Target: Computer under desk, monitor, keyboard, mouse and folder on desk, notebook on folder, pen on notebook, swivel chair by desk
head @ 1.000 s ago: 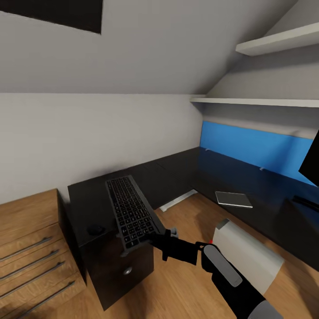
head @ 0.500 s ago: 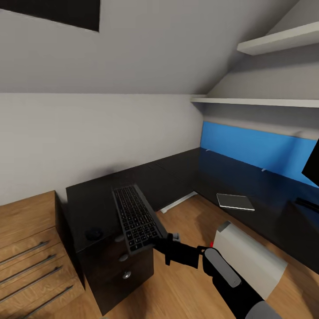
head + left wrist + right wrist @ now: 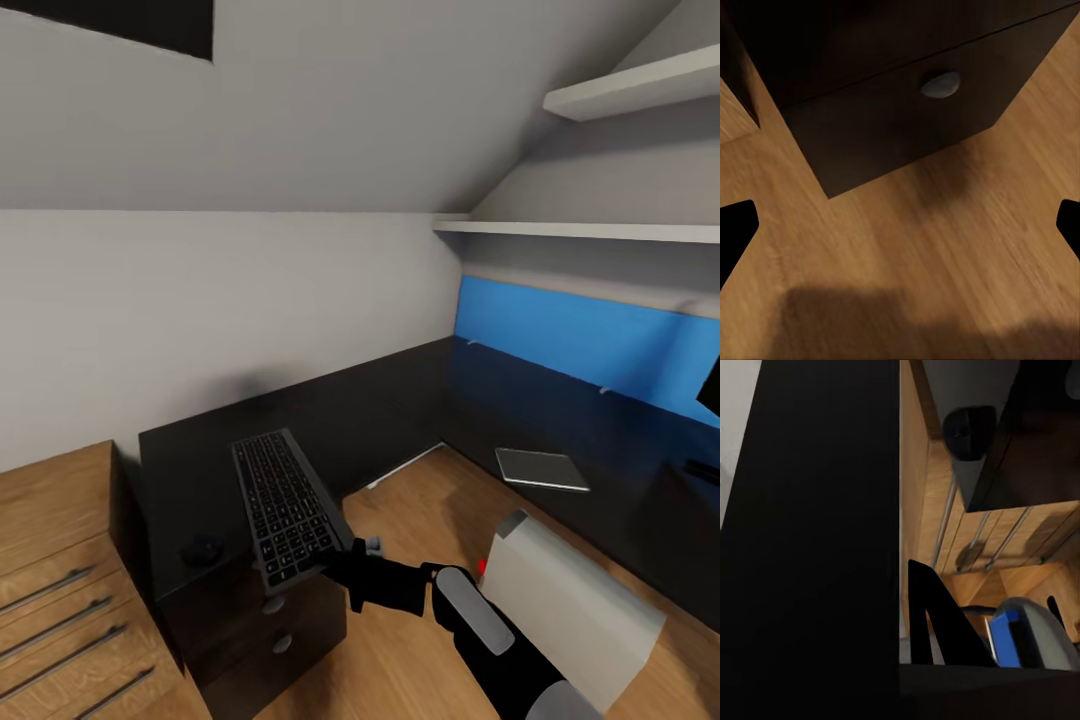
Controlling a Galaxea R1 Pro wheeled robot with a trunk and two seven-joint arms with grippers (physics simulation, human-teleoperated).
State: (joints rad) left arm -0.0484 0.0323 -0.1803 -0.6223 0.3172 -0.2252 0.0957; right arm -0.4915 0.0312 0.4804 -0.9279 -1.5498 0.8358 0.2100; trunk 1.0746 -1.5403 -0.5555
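My right gripper [image 3: 345,563] is shut on the near end of the slim black keyboard [image 3: 283,508]. The keyboard lies nearly flat, low over the end of the black desk [image 3: 380,400], above the drawer unit [image 3: 270,640]; whether it touches the top I cannot tell. The small black mouse [image 3: 203,549] sits on the desk just left of the keyboard and also shows as mouse [image 3: 970,431]. The grey notebook [image 3: 541,468] lies on the desk's right wing. A black corner of the monitor [image 3: 712,388] shows at the far right. The pale computer [image 3: 570,600] stands on the floor. My left gripper [image 3: 900,229] hangs open over the floor.
A light wooden drawer chest [image 3: 60,560] stands directly left of the desk. The silver knob [image 3: 940,84] of the desk's drawer unit is close ahead of the left gripper. White wall shelves [image 3: 600,228] and a blue panel [image 3: 580,335] run above the right wing. Wooden floor [image 3: 420,510] lies inside the L.
The keyboard has come down and a little left, tilting flatter over the desk's end, with the right arm following. The view has shifted slightly as well.
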